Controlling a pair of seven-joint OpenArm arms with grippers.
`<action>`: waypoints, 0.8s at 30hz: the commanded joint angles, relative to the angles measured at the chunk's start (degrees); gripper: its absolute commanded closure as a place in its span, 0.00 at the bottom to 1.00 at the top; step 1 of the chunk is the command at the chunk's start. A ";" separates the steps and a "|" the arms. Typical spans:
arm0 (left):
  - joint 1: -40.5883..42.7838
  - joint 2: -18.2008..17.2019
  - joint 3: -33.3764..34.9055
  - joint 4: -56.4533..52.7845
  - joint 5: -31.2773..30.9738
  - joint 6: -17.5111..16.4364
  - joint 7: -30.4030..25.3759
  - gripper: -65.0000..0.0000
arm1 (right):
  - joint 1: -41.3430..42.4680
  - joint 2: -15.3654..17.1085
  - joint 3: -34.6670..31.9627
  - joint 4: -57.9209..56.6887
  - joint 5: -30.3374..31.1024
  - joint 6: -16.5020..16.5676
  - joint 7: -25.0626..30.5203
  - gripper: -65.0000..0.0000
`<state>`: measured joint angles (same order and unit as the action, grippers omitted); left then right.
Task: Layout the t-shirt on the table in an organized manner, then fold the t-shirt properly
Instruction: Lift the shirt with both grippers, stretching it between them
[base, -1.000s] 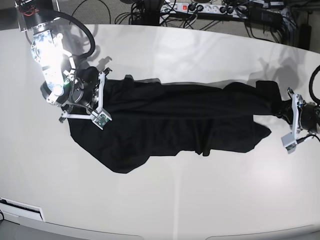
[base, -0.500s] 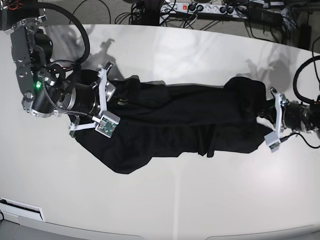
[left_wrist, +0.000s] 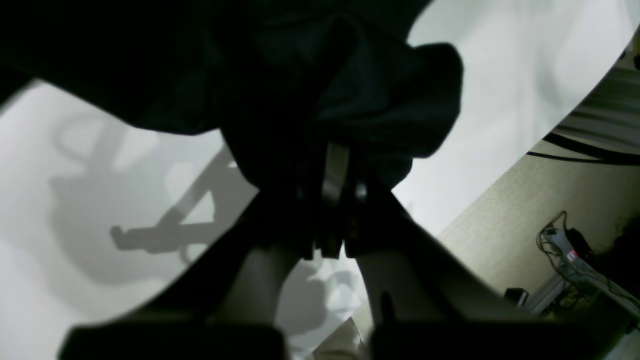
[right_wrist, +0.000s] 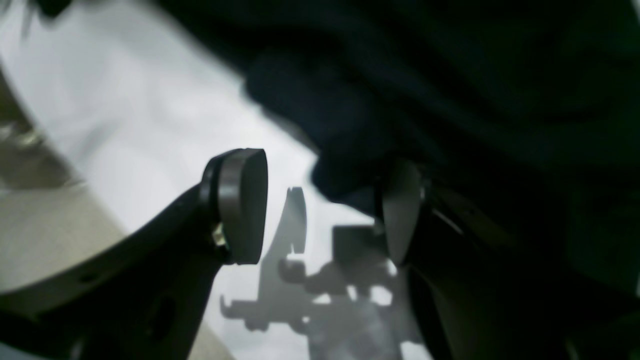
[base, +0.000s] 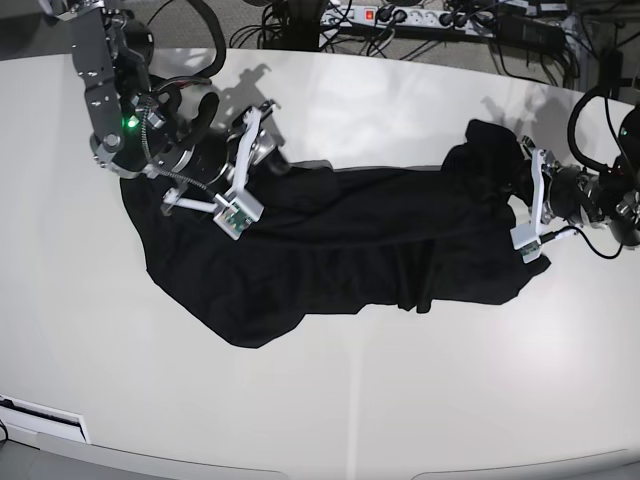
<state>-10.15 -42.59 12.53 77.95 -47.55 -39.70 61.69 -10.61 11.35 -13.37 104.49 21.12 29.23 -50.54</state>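
Since earlier frame: right arm swung up and inward along the shirt's far edge, right fingers parted; left arm drawn inward, its end of the cloth bunched.
Left wrist view: left gripper (left_wrist: 332, 200) pinched narrow on a fold of the black t-shirt (left_wrist: 310, 75), cloth draping over white tabletop (left_wrist: 500, 90).
Right wrist view: right gripper (right_wrist: 320, 210) spread wide, holding nothing; one finger pad (right_wrist: 242, 205) bare over the tabletop (right_wrist: 125, 100), t-shirt (right_wrist: 450, 75) lying against the other.
Base view: t-shirt (base: 350, 245) stretched in a rumpled band across the tabletop (base: 400, 400); right gripper (base: 245, 165) at one end, left gripper (base: 528, 200) at the other.
Handling: probably light, limp, prone to sag and crease; best pinched at hem corners or shoulder seams, then tensioned between both arms.
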 joint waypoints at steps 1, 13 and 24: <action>-0.96 -1.14 -0.55 0.63 -0.70 -0.30 -0.37 1.00 | 1.09 -1.07 0.22 0.28 0.26 0.42 1.92 0.42; -0.98 -1.25 -0.55 0.63 -0.76 -0.30 -0.37 1.00 | 1.14 -3.06 0.22 -9.81 -11.17 -5.90 8.15 0.42; -1.16 -1.29 -0.55 0.63 -1.97 -0.30 -0.39 1.00 | 2.34 -3.04 0.24 -9.66 -15.63 -3.87 9.81 1.00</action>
<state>-10.20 -42.76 12.53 77.95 -48.62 -39.70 61.73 -9.28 8.16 -13.32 93.47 5.65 25.65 -41.65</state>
